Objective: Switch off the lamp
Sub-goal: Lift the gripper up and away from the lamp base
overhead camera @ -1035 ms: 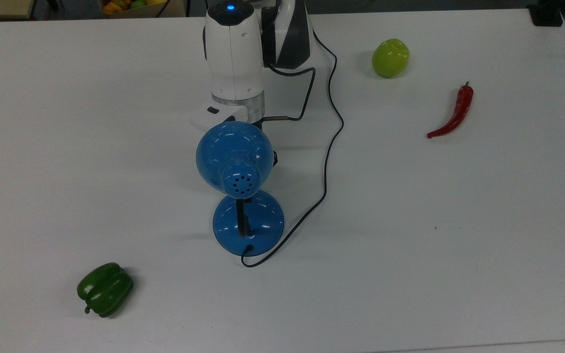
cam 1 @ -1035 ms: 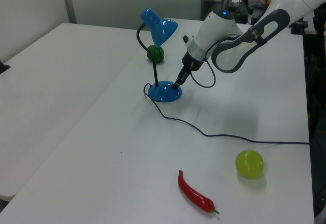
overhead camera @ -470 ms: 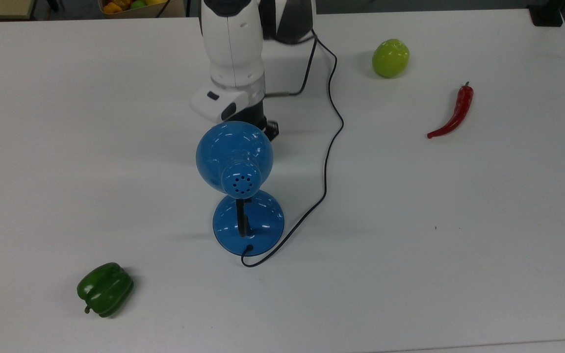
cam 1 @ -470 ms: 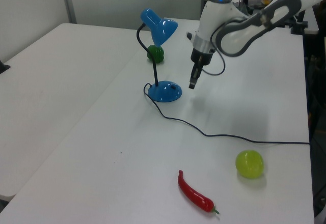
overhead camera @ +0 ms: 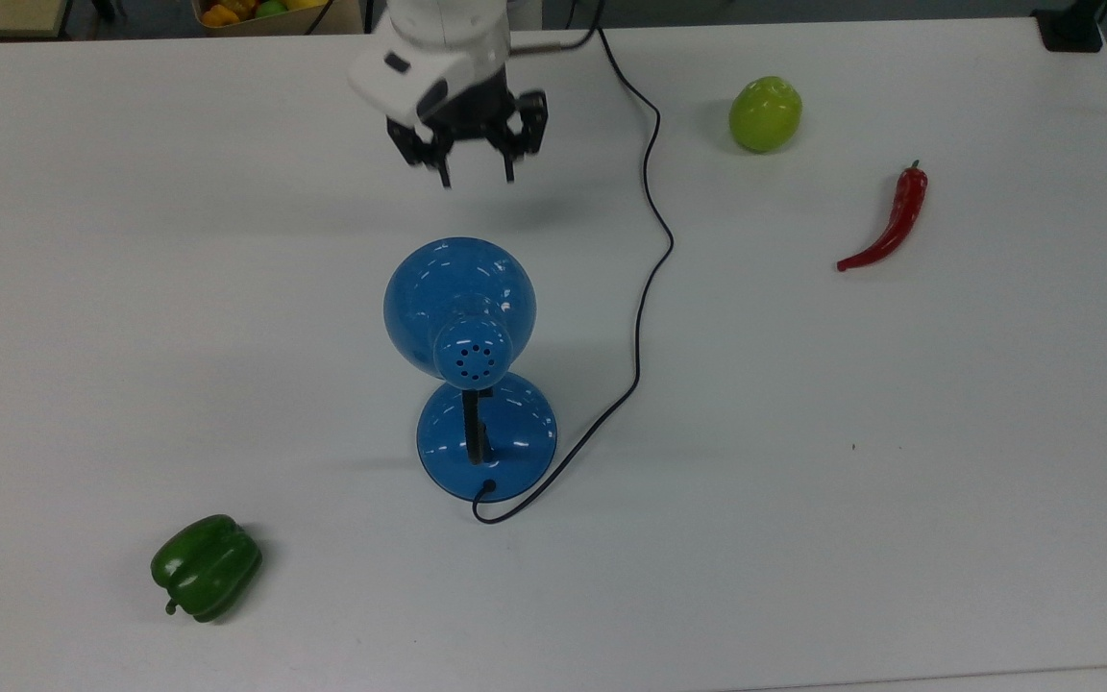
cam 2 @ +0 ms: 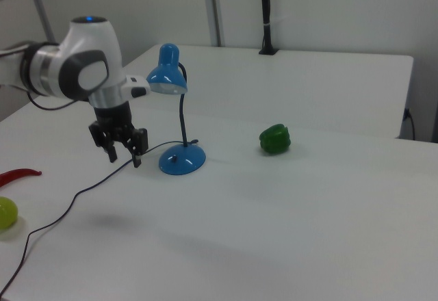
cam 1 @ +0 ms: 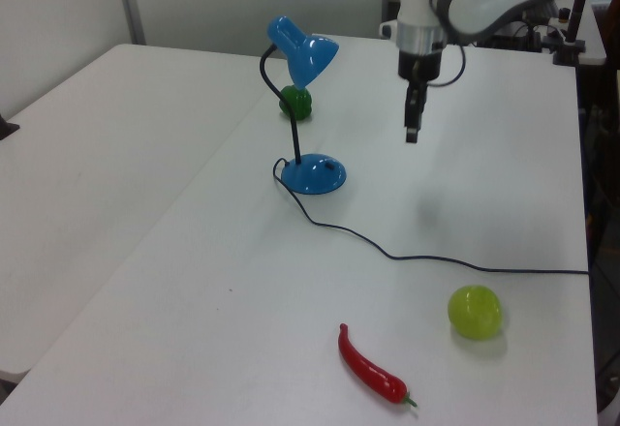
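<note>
A: How far along was the job of switching off the lamp [overhead camera: 462, 317] at that point?

B: As I judged it, the pressing looked done. No glow showed under the shade or on the bench [overhead camera: 899, 461] beneath it, though the bulb itself was hidden, so I could not be sure.

A: Where did the lamp stand?

B: Near the middle of the bench in the top view, its round base [overhead camera: 487, 437] at six o'clock from the dome, its cord [overhead camera: 645, 288] running off toward one o'clock.

A: And the gripper [overhead camera: 473, 165]?

B: At twelve o'clock from the dome in the top view, raised in the air and well apart from the lamp. Its fingers [cam 2: 112, 152] stood spread with a plain gap and held nothing.

A: What was left?

B: Little, I thought: only confirming that the light was out.
</note>
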Available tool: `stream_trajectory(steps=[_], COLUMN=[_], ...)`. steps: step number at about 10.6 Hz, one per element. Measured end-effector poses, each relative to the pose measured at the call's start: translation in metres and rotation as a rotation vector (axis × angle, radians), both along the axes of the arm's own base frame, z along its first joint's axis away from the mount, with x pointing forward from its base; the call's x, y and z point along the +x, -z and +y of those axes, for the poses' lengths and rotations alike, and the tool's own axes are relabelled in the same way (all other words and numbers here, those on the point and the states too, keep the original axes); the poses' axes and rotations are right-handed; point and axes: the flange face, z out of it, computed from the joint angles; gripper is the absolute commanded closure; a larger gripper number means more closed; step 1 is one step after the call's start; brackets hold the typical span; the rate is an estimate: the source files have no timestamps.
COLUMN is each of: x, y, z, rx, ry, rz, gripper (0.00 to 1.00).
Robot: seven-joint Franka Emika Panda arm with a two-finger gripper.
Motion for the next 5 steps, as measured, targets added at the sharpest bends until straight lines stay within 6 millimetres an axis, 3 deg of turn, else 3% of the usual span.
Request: stream_trajectory(steps=[2, 5], x=[-0.02, -0.038], y=[-0.051, -0.118], z=[-0.01, -0.005], rx=[-0.001, -0.006], ry=[0.021, 0.099], rz=[0.06, 0.092], gripper=[0.0, 0.0])
